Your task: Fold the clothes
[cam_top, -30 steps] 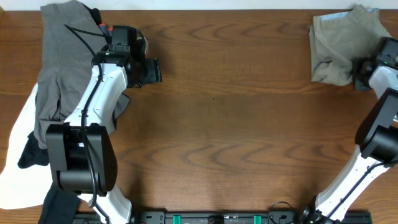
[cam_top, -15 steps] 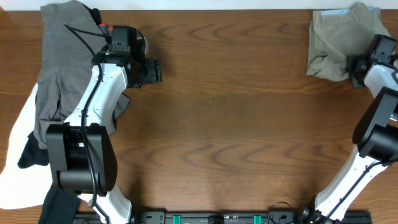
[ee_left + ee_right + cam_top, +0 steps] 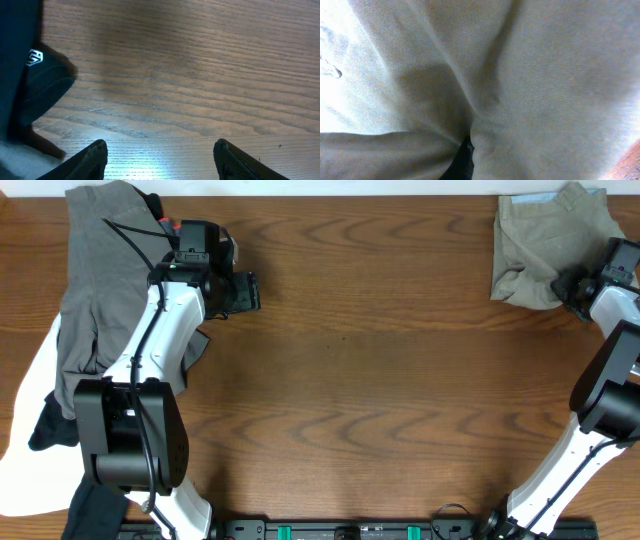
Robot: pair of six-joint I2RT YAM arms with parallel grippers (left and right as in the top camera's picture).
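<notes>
The khaki shorts (image 3: 540, 240) lie bunched in the table's far right corner. My right gripper (image 3: 572, 284) is at their near right edge, shut on a fold of them. In the right wrist view the tan cloth (image 3: 545, 75) fills the frame, and only a dark sliver of finger (image 3: 465, 157) shows between two folds. My left gripper (image 3: 246, 292) hangs open over bare wood at the far left, nothing between its fingers (image 3: 97, 155). Beside that arm lies a grey garment (image 3: 95, 290), with white cloth (image 3: 25, 440) and black cloth (image 3: 50, 428) below it.
The brown wooden table (image 3: 380, 380) stretches between the two arms. A dark cloth with a small white logo (image 3: 42, 82) sits at the left of the left wrist view. The far table edge runs just behind the shorts.
My right gripper has moved toward the far edge, dragging the shorts back and a little left. The left arm has stayed still.
</notes>
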